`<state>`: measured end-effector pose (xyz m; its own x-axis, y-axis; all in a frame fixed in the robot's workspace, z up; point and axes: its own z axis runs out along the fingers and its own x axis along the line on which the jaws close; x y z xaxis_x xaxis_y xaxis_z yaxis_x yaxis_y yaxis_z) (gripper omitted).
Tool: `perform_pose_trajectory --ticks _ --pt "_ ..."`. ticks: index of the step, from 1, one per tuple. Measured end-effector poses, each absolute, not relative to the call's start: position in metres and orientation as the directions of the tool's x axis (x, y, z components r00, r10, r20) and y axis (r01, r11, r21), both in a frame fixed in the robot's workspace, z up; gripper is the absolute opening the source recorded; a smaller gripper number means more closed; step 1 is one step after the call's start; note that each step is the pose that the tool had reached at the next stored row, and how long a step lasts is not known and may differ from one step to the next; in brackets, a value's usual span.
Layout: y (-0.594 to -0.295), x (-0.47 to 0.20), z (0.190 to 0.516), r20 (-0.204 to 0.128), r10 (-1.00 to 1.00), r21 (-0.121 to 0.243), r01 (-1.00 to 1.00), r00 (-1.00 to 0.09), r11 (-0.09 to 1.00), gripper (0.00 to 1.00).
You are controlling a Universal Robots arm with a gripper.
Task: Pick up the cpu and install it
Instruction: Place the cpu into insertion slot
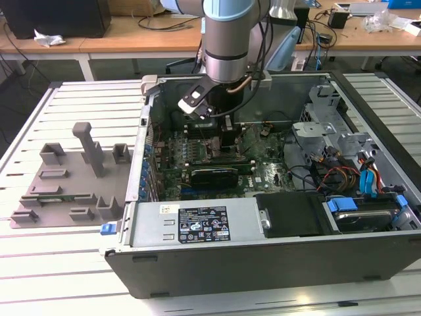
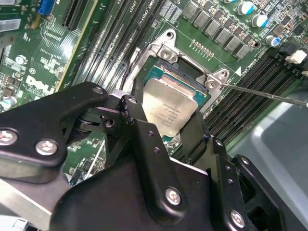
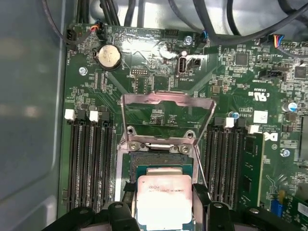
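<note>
squarely, tool (image 2: 166, 118) pinches cpu (image 2: 168, 103) edges over open socket (image 2: 190, 72)

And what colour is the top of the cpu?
The cpu top is shiny silver-grey; best seen in the second wrist view.

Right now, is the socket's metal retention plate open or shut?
Open: the retention plate stands swung up off the socket, leaving it uncovered under the cpu in the gripper.
</note>
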<state>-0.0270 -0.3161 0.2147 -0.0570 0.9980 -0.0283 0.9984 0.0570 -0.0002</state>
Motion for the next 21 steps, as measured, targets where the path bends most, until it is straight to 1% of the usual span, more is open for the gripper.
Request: perform_pose_trajectory --ticks 6,21 --pt "-0.316 -0.024 0.208 -0.028 0.999 -0.003 1.0 -0.025 0.025 0.55" --pt "-0.316 -0.024 0.2 -0.024 1.0 -0.003 1.0 -0.006 0.006 0.55"
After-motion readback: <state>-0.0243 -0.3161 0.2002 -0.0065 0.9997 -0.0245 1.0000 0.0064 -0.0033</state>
